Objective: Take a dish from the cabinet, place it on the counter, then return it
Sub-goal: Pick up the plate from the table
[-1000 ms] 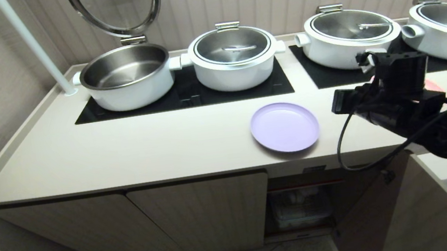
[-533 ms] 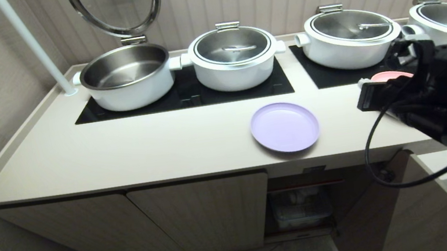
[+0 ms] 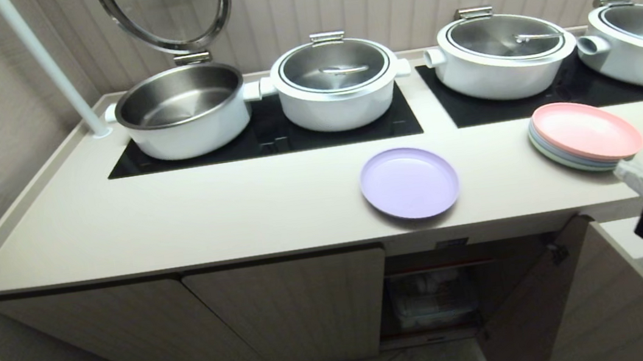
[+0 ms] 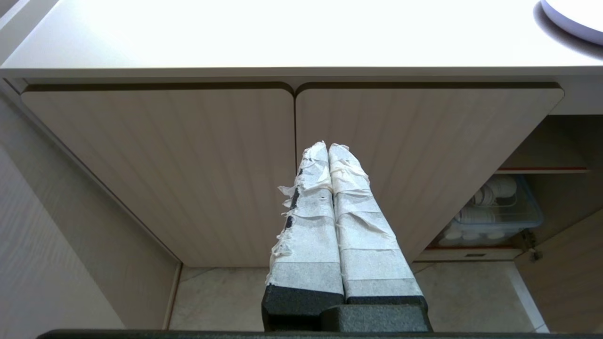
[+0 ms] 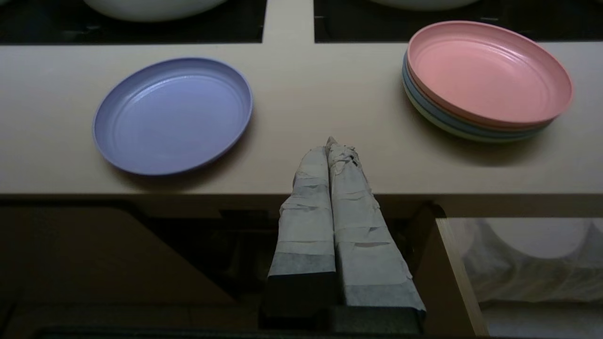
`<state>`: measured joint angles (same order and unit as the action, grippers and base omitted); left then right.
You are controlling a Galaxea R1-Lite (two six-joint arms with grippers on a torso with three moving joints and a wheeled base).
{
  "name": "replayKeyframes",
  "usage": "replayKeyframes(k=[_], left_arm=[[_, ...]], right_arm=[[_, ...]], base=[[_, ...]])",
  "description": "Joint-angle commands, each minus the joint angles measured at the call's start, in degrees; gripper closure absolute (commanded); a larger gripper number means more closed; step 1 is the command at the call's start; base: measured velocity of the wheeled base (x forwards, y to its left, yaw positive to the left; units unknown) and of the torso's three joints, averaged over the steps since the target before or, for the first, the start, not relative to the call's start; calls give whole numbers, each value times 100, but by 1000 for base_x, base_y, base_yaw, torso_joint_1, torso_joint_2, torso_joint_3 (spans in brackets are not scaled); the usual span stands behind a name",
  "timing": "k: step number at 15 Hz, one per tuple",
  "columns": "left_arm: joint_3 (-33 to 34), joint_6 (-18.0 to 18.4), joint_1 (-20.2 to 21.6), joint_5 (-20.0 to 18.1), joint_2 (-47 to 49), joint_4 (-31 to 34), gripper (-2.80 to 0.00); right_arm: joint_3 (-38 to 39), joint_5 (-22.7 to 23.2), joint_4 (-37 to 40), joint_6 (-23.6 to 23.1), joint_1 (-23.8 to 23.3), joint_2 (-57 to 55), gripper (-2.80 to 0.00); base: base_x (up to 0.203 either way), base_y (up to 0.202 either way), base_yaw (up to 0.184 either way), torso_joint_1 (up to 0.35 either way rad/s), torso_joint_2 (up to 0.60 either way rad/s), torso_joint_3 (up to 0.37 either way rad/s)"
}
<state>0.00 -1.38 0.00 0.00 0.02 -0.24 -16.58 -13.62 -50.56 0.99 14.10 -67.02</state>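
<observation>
Your right gripper (image 5: 330, 146) is clenched on nothing, off the counter's (image 3: 240, 215) front edge, while the dish (image 3: 409, 182) lies flat near that edge above the open cabinet (image 3: 434, 295), so fetching and setting down look done and you have yet to return it.

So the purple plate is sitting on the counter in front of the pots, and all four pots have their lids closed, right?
Not quite. The purple plate is on the counter, but the leftmost pot stands open, its lid tipped up, as the head view shows.
</observation>
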Motion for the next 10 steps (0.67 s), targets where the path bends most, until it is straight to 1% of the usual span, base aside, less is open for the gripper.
replayKeyframes(k=[1, 3, 4, 8, 10], left_arm=[[0, -3, 0, 0, -2, -2, 0], [0, -3, 0, 0, -2, -2, 0], [0, -3, 0, 0, -2, -2, 0], [0, -3, 0, 0, -2, -2, 0], [0, -3, 0, 0, -2, -2, 0]], right_arm=[[734, -14, 277, -8, -15, 1368, 0], [1328, -9, 807, -39, -203, 2195, 0], [1459, -1, 1300, -73, -420, 2655, 0], [1631, 2, 3516, -153, -1161, 4204, 0], [1656, 34, 4061, -176, -1307, 4536, 0]], base=[[0, 0, 0, 0, 0, 0], [0, 0, 0, 0, 0, 0], [0, 0, 0, 0, 0, 0], [0, 0, 0, 0, 0, 0], [0, 0, 0, 0, 0, 0]])
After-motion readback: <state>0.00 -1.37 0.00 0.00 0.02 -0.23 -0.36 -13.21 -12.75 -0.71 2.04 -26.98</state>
